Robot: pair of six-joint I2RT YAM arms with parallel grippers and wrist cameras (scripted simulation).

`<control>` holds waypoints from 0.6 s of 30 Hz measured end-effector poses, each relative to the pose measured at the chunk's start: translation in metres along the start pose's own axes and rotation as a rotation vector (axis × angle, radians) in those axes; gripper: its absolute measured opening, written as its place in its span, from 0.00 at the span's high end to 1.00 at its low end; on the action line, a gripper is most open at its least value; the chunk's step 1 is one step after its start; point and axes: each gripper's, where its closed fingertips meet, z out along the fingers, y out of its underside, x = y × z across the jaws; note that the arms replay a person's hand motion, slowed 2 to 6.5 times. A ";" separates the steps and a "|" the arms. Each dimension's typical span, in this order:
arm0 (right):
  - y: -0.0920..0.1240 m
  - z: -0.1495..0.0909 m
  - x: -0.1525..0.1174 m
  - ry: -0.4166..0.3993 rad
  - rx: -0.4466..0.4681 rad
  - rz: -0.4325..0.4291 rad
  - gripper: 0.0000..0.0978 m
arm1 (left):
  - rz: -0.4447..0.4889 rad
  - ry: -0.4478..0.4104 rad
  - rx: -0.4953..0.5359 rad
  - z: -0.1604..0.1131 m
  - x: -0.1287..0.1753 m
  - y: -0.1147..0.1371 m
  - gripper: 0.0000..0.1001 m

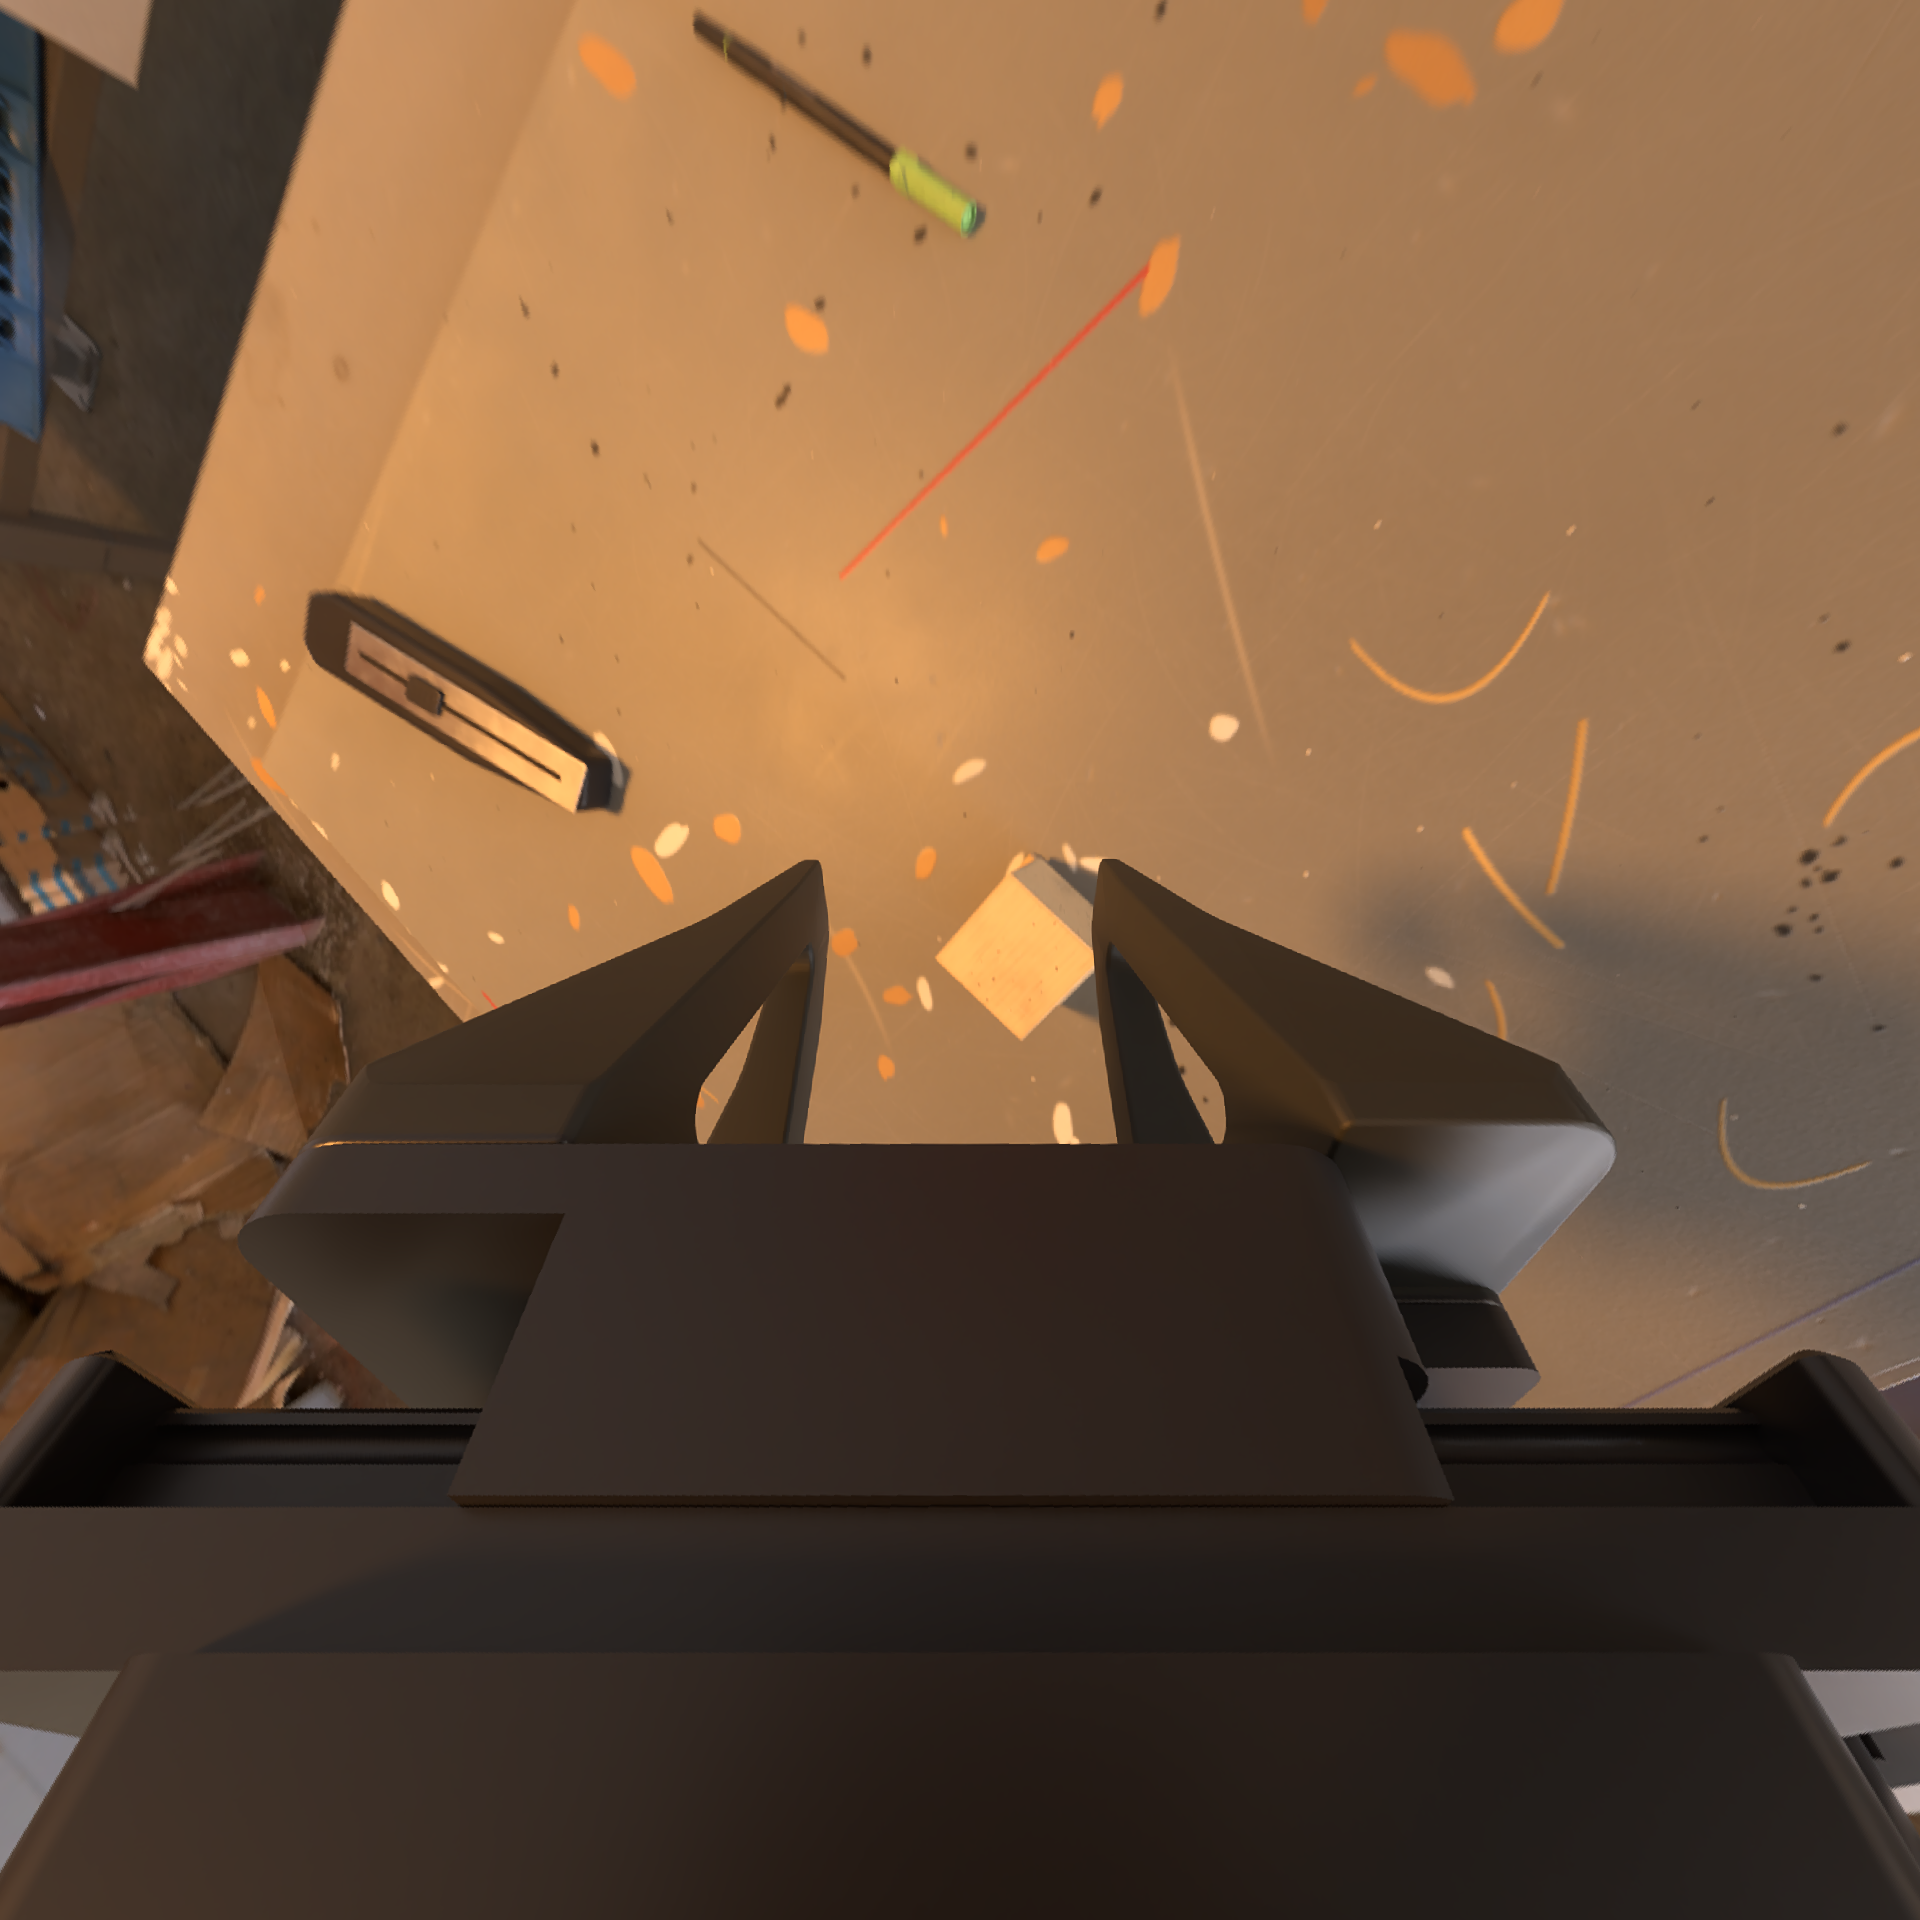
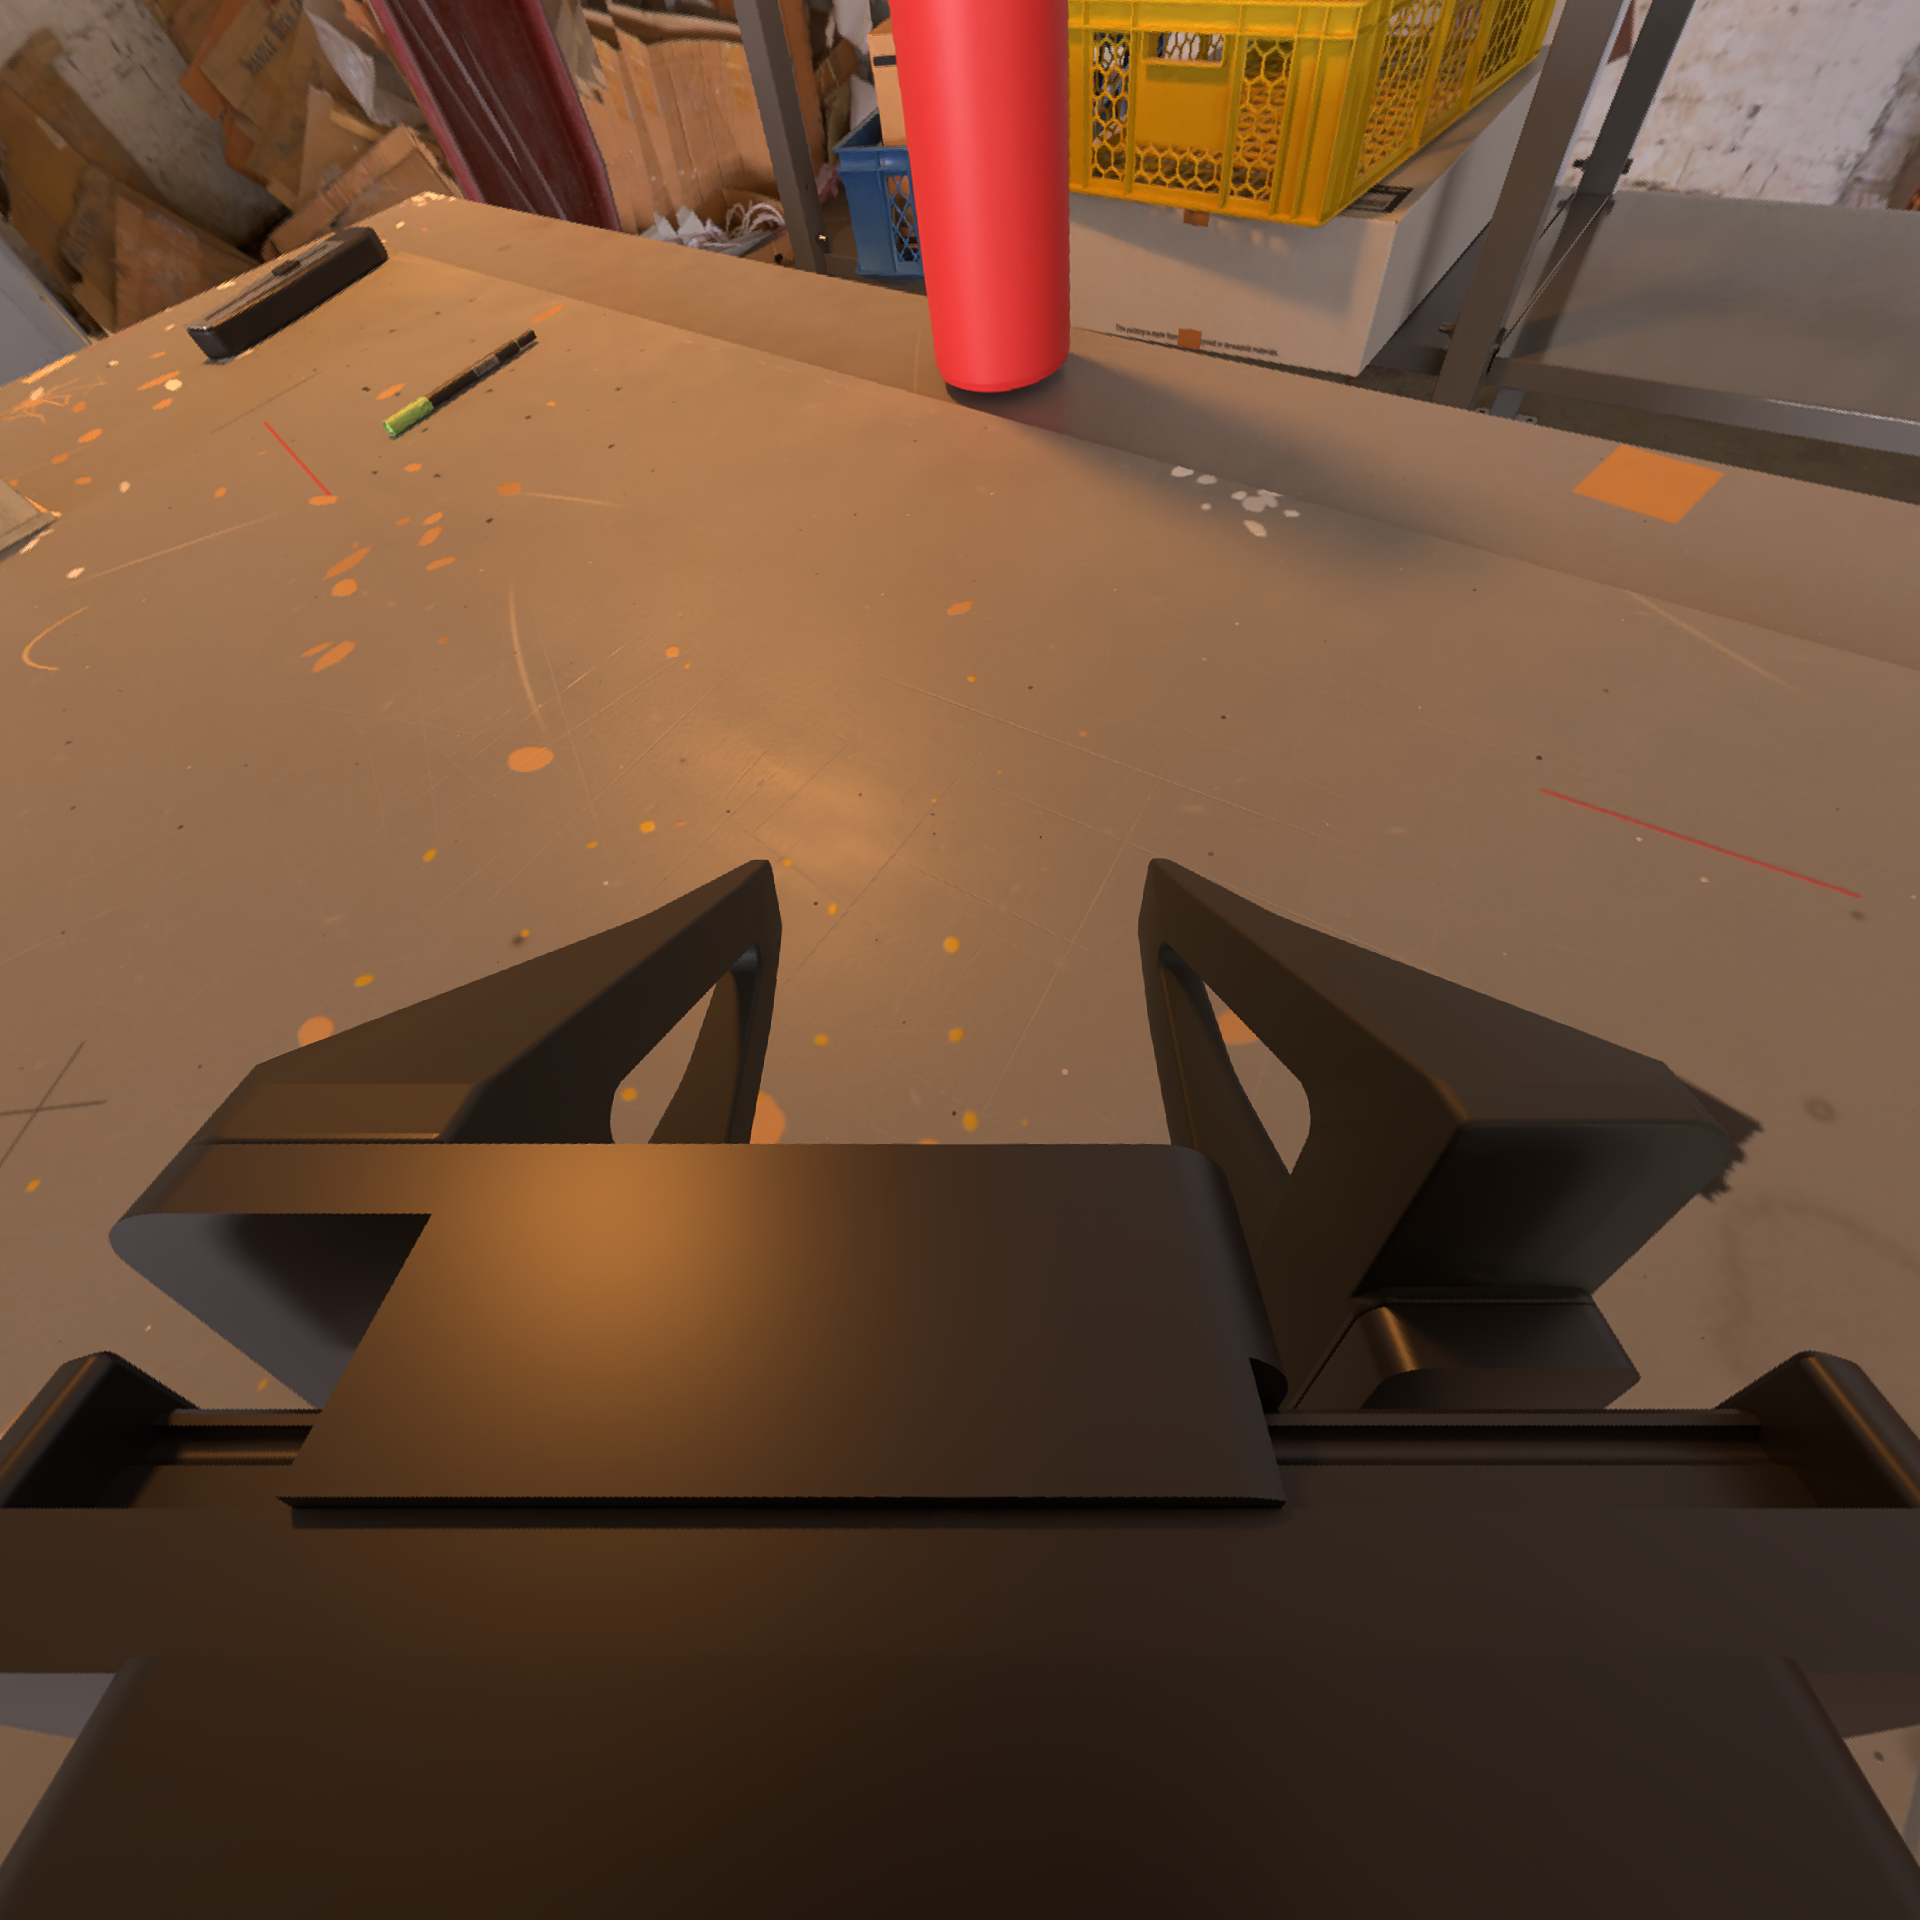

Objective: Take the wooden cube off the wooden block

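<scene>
Your left gripper [image 1: 961, 873] hangs above the cube [image 1: 1013, 961], jaws open and empty, to straddle it. Right gripper [image 2: 961, 873] is open too, holding nothing, over bare counter [image 2: 1039, 675].

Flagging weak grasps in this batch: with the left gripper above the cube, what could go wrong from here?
The wooden cube sits off-centre below the open left gripper, nearer one finger and turned corner-on, so closing may twist or shove it. A grey edge behind it is just its own shadow or shaded side. The right gripper hangs open over bare table, giving no support.
</scene>
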 end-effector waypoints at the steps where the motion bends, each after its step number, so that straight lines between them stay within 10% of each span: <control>1: 0.000 0.000 0.000 -0.001 0.000 -0.001 0.40 | -0.006 -0.004 -0.019 0.002 0.001 0.005 0.57; 18: 0.002 0.003 -0.004 -0.009 -0.015 -0.009 0.40 | -0.508 -0.119 -0.130 0.028 0.012 0.061 0.49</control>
